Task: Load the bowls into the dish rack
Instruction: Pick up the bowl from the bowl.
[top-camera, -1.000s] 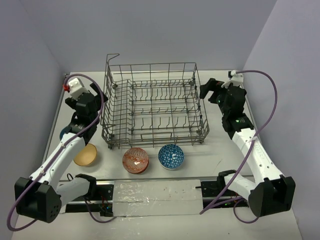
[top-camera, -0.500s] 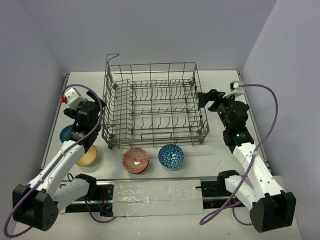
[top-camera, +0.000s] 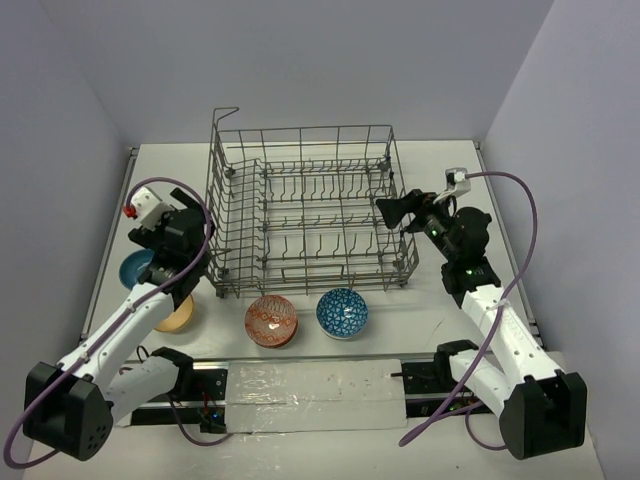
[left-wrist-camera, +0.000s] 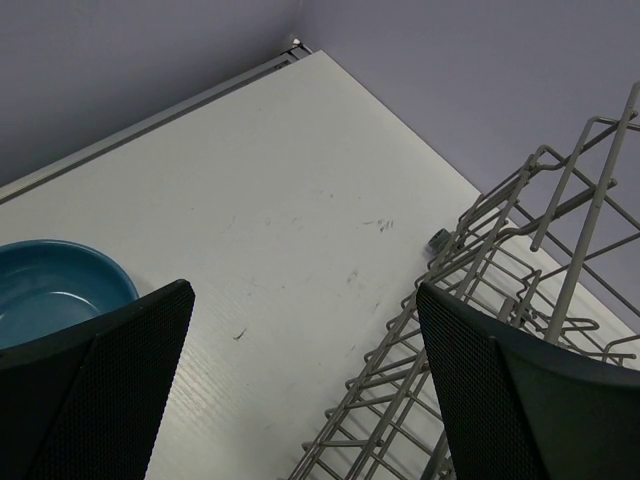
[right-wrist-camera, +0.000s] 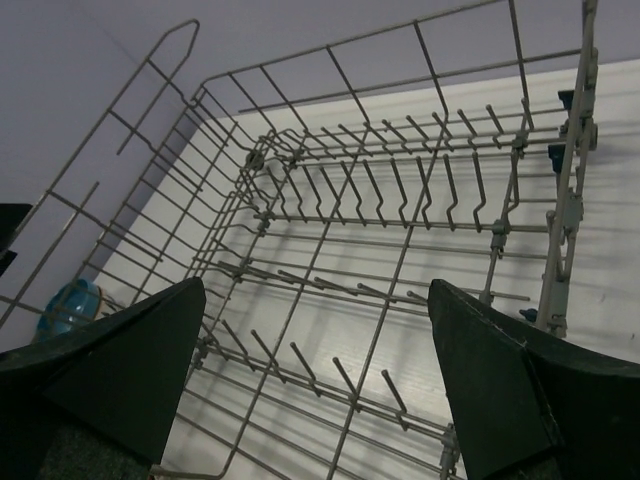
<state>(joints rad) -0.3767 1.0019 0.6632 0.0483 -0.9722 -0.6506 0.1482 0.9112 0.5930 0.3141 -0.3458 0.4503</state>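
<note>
The grey wire dish rack stands at the table's middle back, with no bowl in it. Four bowls sit on the table: a teal bowl and a tan bowl at the left, a red patterned bowl and a blue patterned bowl in front of the rack. My left gripper is open and empty beside the rack's left wall; its view shows the teal bowl and the rack. My right gripper is open and empty over the rack's right side, looking into the rack.
Purple walls close the table at the back and sides. A strip with the arm bases runs along the near edge. The teal bowl also shows through the rack wires in the right wrist view.
My right gripper has swung left, from beside the rack to over its right side. My left gripper has moved a little toward the near edge, by the rack's left wall. Bowls have not moved.
</note>
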